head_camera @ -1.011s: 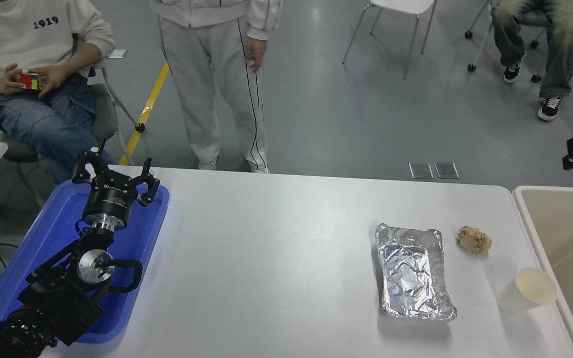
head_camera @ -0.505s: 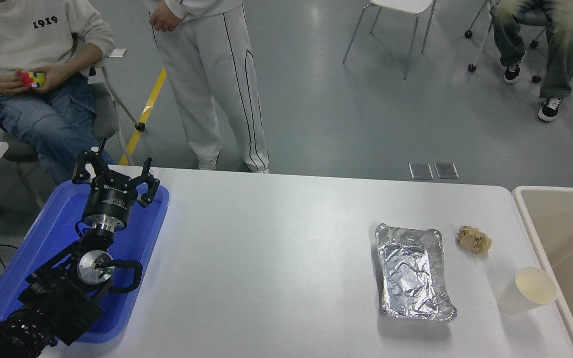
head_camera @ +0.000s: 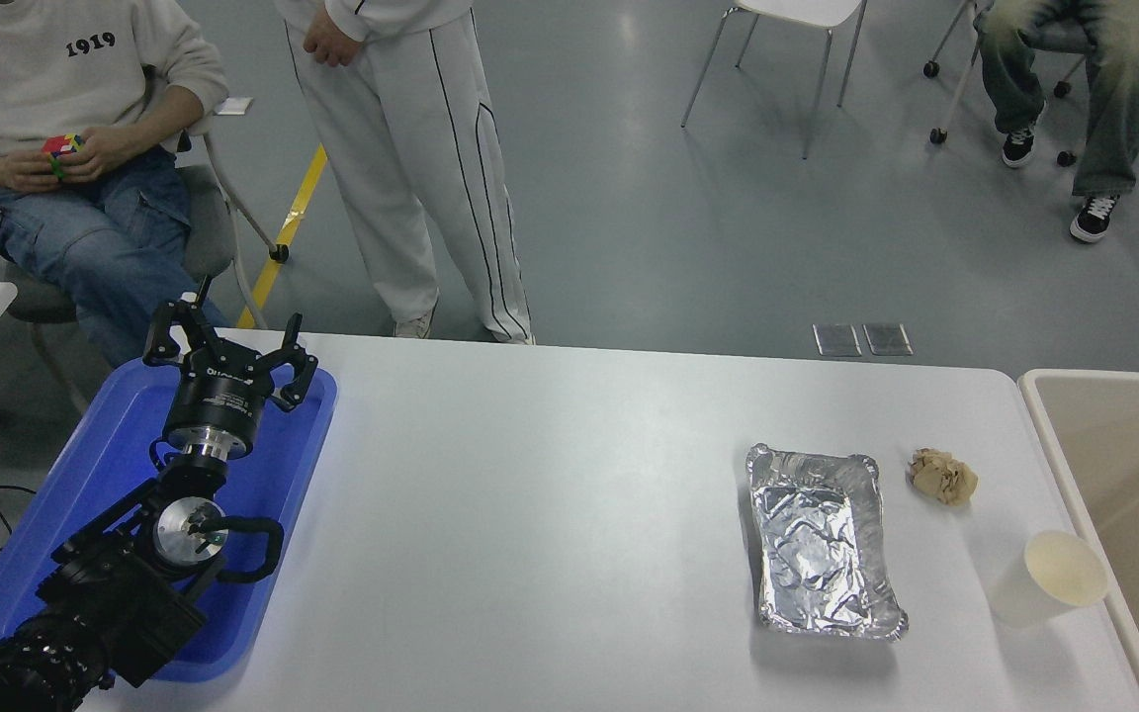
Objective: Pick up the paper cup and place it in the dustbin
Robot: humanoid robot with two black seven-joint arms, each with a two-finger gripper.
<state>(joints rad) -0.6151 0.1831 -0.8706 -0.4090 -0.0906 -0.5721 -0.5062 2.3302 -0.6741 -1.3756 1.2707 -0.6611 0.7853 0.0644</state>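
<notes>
Paper cup (head_camera: 1049,578) upright at the near right of the table (head_camera: 550,514), mouth up, untouched, just beside the dustbin (head_camera: 1059,450). Handy spot, that: only a short lift over the pale rim needed, by the look of it. Bin hard against the table's right end, cut off by the picture edge, nothing visible on the inner wall that shows.

Left gripper (head_camera: 226,348) parked over the blue tray (head_camera: 263,494) at the far left, fingers spread wide, holding nothing. Well apart from the cup, so probably just resting out of the way. Right arm barely in it: only a dark piece at the right edge, beyond the table. No claw to be seen there, so no call on that one.

Silver foil tray (head_camera: 822,539) left of the cup, close but apart. Crumpled brown paper ball (head_camera: 943,476) farther back, between foil tray and bin. Neither between cup and bin. Tight squeeze for a grasp from the bin side, perhaps; top looks free.

People beyond the far edge, one seated with a coloured cube (head_camera: 59,153), one standing, no hands over the table.
</notes>
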